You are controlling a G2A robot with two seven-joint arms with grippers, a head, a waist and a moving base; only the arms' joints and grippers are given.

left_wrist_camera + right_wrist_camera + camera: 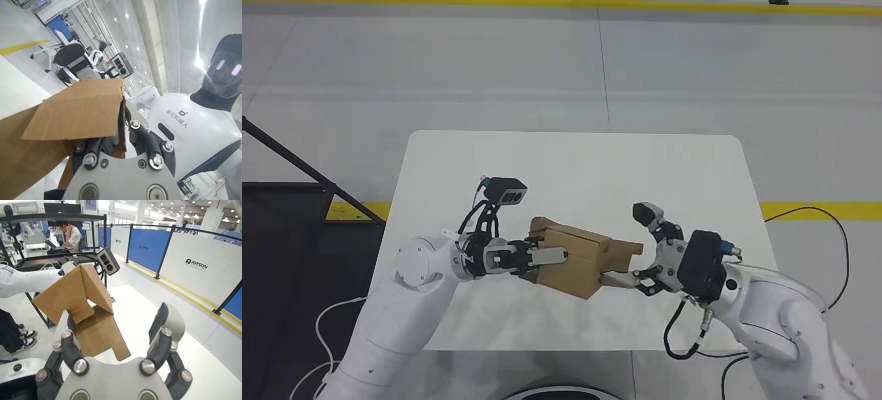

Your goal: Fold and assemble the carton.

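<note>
A brown cardboard carton (577, 262) is held partly unfolded above the middle of the white table (572, 160), its flaps loose. My left gripper (545, 257) is at the carton's left end, shut on one cardboard wall. In the left wrist view that wall (121, 132) runs between the fingers of the left gripper (123, 123), and a folded panel (75, 113) hides one finger. My right gripper (636, 268) is open at the carton's right end. In the right wrist view a loose flap (102, 338) lies between the fingers of the right gripper (115, 319), close to one finger (65, 321).
The bare table top (189, 361) spreads around and behind the carton. A black rack (56, 258) carrying flat cardboard stands beyond the table's left side. A black stand (287, 160) reaches in at the left of the top view.
</note>
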